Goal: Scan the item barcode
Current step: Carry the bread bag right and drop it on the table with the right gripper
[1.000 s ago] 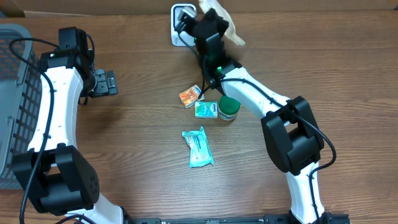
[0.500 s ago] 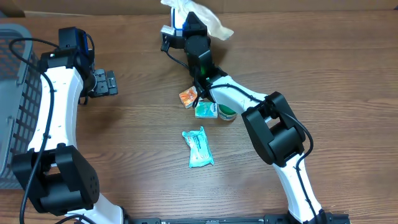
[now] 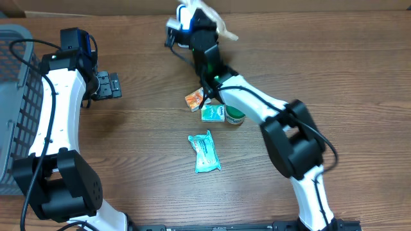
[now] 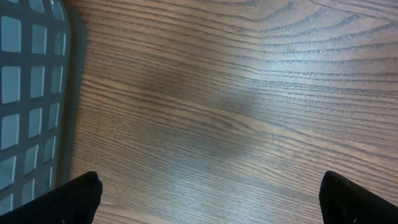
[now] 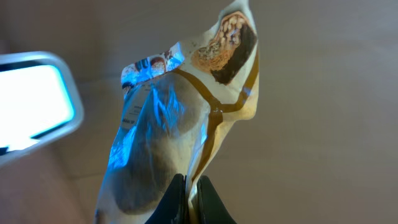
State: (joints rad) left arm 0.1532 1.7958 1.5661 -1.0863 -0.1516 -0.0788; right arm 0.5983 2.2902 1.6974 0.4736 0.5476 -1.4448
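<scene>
Right wrist view first, and we are looking straight up the right gripper (image 5: 191,198): its two dark fingers are pressed together, pinching the bottom edge of a snack packet (image 5: 180,124). The packet is hanging in the air above the far edge of the table (image 3: 128,147), just beside the scanner (image 5: 34,102), whose white window is glowing brightly at the left. Blue light is falling across the packet's crinkled clear side. Near its top we are seeing a dark panel with a picture of something pale and lumpy, with brown bands running down from it. There is small print at the upper left corner, with blue and red marks, but it is too fine for us to read, and we are not making out any brand name or barcode.

From overhead, the packet is showing as a cream shape beside the scanner's white housing. Nearer us on the wood, an orange sachet (image 3: 194,99), a teal box (image 3: 212,113) and a green-lidded jar (image 3: 236,116) are sitting close together, with a teal pouch (image 3: 205,153) lying apart from them. Their lettering is too small to read.

Over on the other side, the left gripper (image 3: 106,85) is hovering with its jaws spread wide and nothing between them, next to the grey basket (image 3: 13,96).
</scene>
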